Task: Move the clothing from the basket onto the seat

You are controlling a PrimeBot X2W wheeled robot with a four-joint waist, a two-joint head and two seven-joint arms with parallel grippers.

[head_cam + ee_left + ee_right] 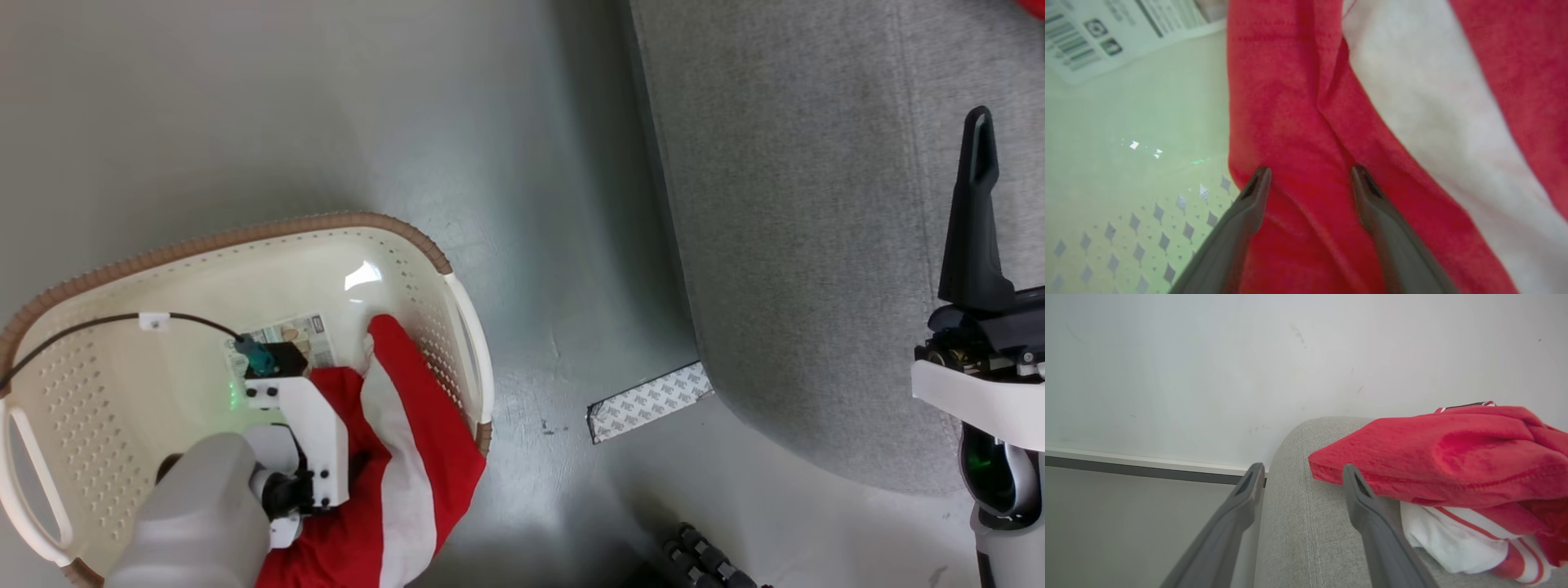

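The left tool (1310, 171) reaches down into a cream laundry basket (245, 233) with a brown rim and rows of small holes. Its two dark fingers are spread apart and grip nothing. Right under and between the fingertips lies a red garment (1298, 122) with a broad white panel. The red fold runs on ahead of the tool, and the white panel lies off to the right of its right finger. Whether the fingertips touch the cloth cannot be told. To the left of the tool is the bare basket bottom, and ahead on that side a printed label (1106, 36) is stuck to it. In the head view the garment lies on the sofa side of the tool, with one end climbing the basket wall. A thin black cable (98, 322) crosses the basket to a plug on the left wrist.

The right tool (1303, 468) is released too, its fingers wide apart with nothing between them. It hangs over the rounded edge of a large grey sofa (1306, 522). Just right of its right finger a heap of clothing (1453, 457) rests on the sofa, a red piece on top and a white piece with red stripes beneath. Ahead of the tool stands a pale wall (1208, 375). Left of its left finger is grey floor (1126, 522).

A strip of patterned tape (649, 402) lies on the floor at the sofa's corner, between basket and sofa.
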